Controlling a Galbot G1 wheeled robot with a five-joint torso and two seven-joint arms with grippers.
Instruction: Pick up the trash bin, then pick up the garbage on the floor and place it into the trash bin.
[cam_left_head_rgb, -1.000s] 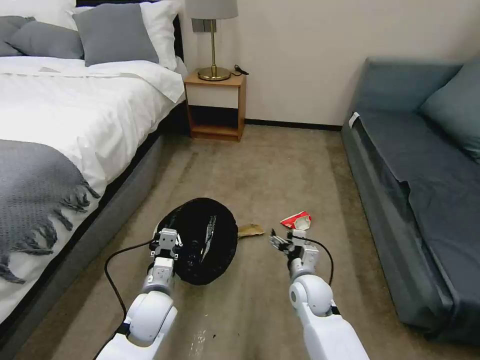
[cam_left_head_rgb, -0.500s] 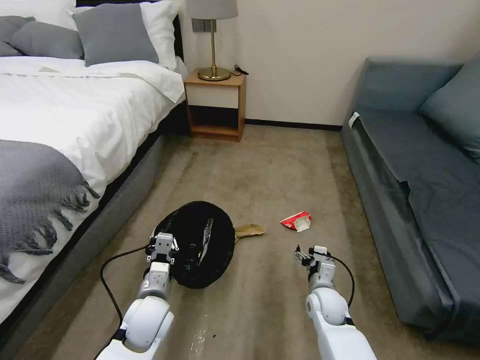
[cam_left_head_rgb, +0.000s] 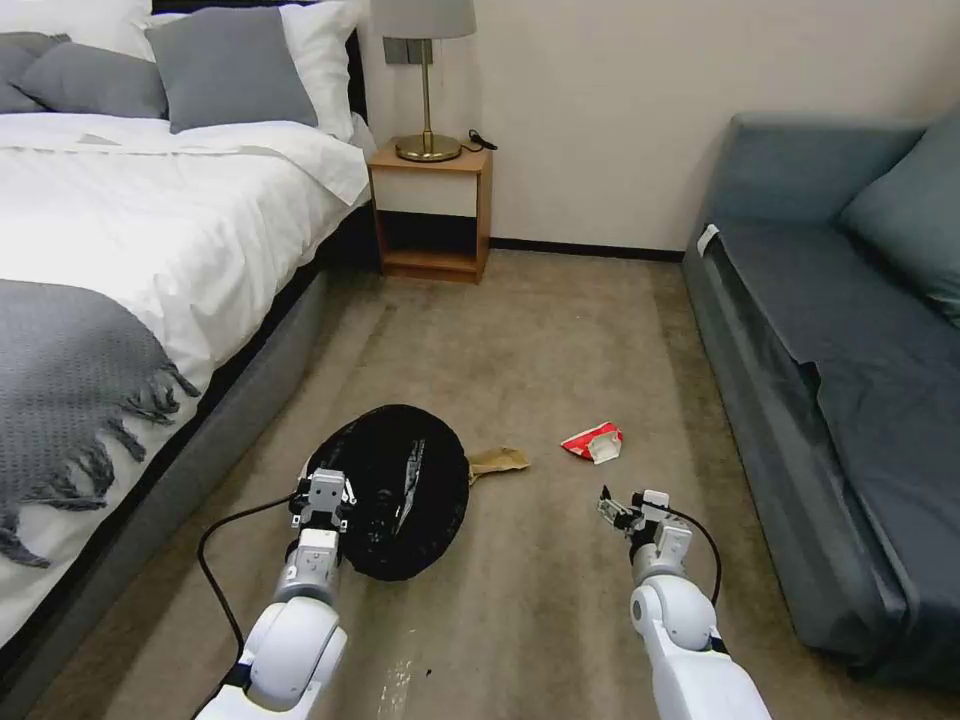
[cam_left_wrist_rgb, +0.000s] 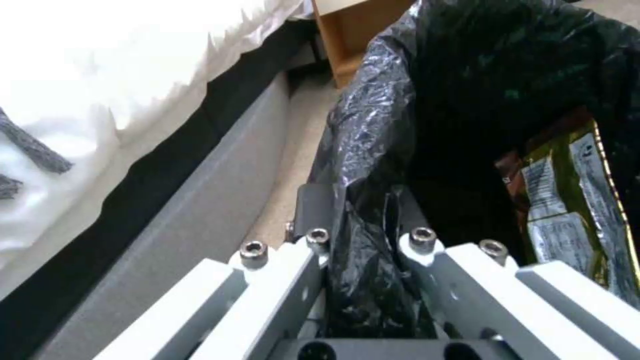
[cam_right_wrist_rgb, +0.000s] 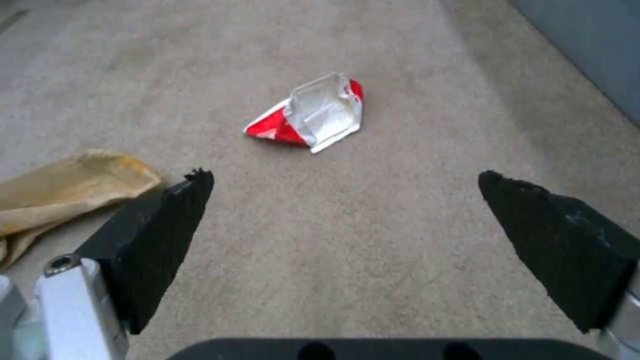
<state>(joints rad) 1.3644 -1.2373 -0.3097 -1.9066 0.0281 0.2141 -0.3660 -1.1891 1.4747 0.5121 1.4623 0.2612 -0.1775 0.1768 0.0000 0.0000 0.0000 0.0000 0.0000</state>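
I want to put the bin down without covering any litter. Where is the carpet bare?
Bare: the floor from the nightstand down to the litter. Crowded: the trash bin beside the brown paper, the red-white packet before the right gripper.

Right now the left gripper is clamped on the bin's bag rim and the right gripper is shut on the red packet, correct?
Not quite. The left gripper does clamp the bin's bag rim, but the right gripper is open, and the red packet lies apart from it on the carpet, as the right wrist view shows.
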